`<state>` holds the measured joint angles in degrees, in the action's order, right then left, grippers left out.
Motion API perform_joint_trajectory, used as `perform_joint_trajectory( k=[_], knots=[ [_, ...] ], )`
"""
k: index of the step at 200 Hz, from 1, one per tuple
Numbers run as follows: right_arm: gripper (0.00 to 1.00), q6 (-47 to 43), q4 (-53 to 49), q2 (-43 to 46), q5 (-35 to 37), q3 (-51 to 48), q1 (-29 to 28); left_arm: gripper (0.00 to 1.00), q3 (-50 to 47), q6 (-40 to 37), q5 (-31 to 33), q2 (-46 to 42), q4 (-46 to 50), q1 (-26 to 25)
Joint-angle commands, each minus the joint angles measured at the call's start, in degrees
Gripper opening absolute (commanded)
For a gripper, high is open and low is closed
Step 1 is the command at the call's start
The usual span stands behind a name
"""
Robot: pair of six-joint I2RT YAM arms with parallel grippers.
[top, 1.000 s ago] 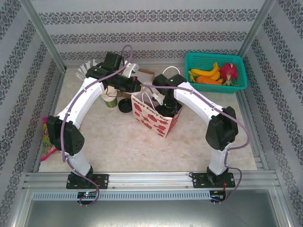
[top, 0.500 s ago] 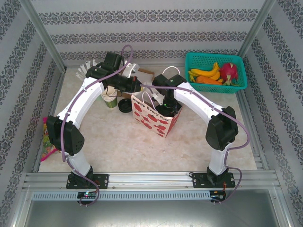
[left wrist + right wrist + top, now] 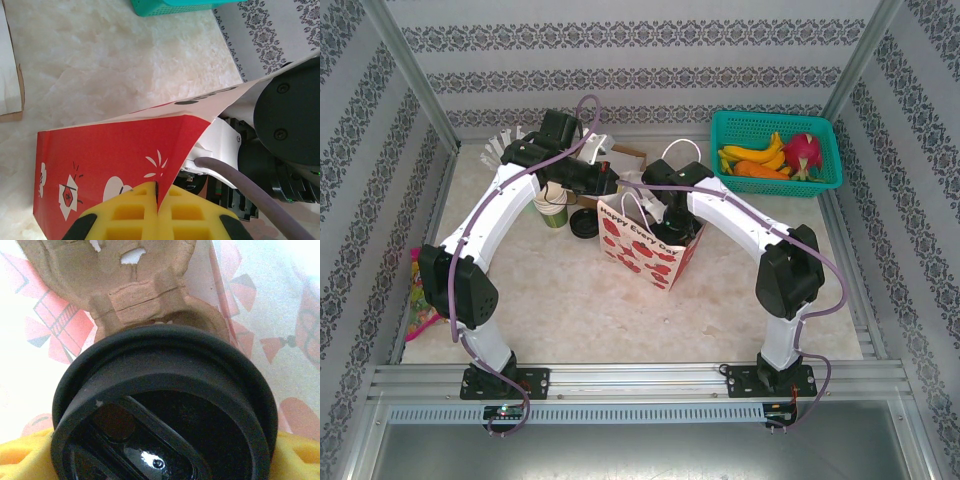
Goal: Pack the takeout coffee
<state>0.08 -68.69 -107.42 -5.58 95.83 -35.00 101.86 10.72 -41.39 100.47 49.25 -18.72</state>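
At left, the left gripper [image 3: 157,200] pinches the top edge of the red-printed paper bag [image 3: 110,155], its yellow fingers pressed together on the paper. Inside the bag, the right gripper [image 3: 157,462] holds the coffee cup [image 3: 165,385] between widely spread fingers [image 3: 20,460], over a cardboard tray [image 3: 135,295]. The cup stands upright, black lid facing up, its long axis running down into the bag.

The coffee [image 3: 165,410] is hanging inside the bag [image 3: 642,250] over a carrier [image 3: 135,285]; cups [image 3: 553,207] are standing left, a basket [image 3: 775,125] behind-right.
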Motion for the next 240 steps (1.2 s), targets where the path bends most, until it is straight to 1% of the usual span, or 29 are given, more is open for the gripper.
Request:
perform_joint_trajectory(
  k=[1, 66, 240],
  knots=[
    [0.53, 0.7, 1.1, 1.6, -0.2, -1.1, 0.2, 0.00, 0.6, -1.0, -0.5, -0.2, 0.2, 0.5],
    [0.52, 1.1, 3.6, 2.8, 0.2, -2.4, 0.1, 0.00, 0.4, -0.8, -0.6, -0.3, 0.0, 0.5],
    [0.51, 1.7, 4.7, 0.8, 0.3, -4.2, -0.1, 0.00, -0.4, -0.6, -0.5, -0.5, -0.1, 0.5]
  ],
)
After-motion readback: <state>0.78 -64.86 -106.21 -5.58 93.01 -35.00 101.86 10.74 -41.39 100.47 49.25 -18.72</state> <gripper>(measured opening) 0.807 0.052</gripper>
